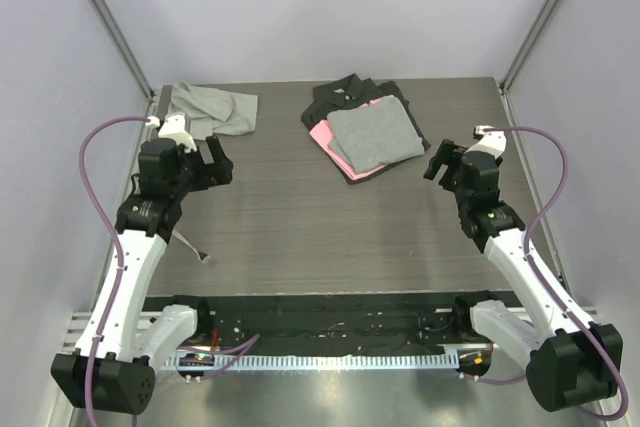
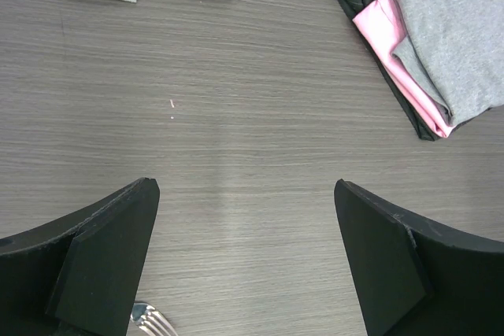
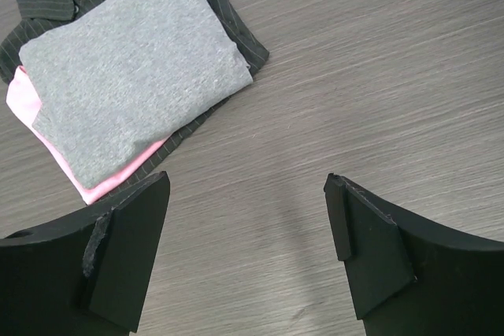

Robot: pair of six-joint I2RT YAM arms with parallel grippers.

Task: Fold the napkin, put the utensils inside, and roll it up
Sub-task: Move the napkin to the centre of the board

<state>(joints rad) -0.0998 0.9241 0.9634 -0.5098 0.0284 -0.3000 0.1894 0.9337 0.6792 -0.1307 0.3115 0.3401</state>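
Napkin: the napkin (image 1: 212, 109) is seen crumpled and unfolded at the 11 o'clock corner of the table (image 1: 320, 222); no fold has been made.
Utensils: only a fork (image 2: 151, 323) can be made out, at about 8 o'clock by the left arm, well apart from the napkin.
Left claw: the left claw (image 2: 244, 190) is held spread wide over bare table, with nothing pinched.
Right claw: the right claw (image 3: 248, 182) is likewise spread and empty, near the stacked cloths (image 3: 126, 76) at 1 o'clock.
Progress: the task is judged barely begun; flattening, folding, loading and rolling are all left.

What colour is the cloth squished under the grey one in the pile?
Pink. The pink cloth shows best in the left wrist view.
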